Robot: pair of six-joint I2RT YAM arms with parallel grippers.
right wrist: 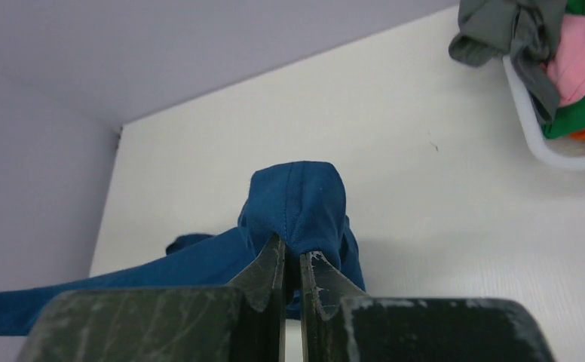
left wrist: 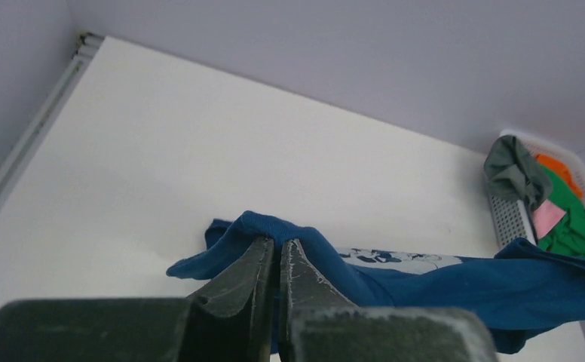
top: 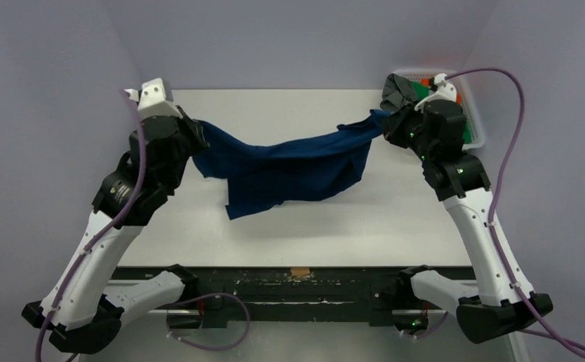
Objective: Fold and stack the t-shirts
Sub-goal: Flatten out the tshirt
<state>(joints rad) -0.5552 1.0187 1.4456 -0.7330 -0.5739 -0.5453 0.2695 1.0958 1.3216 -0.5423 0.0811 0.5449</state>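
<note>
Pale lilac walls are boxing in a plain white table (top: pixel 289 219), and the white mesh basket (top: pixel 476 134) is sitting at its far right corner, a grey t-shirt (top: pixel 396 92) flopping over its rim and a green t-shirt (left wrist: pixel 576 230) lying inside. Left of the basket, the navy blue t-shirt (top: pixel 297 162) is hanging stretched between both arms, its middle sagging. The left gripper (left wrist: pixel 278 250) is pinching one bunched edge, fingers closed on cloth. The right gripper (right wrist: pixel 292 255) is clamping the other end just beside the basket. This is looking like the spreading step, folding not yet begun. The next move is calling for laying it flat, clear of the basket, without bunching
</note>
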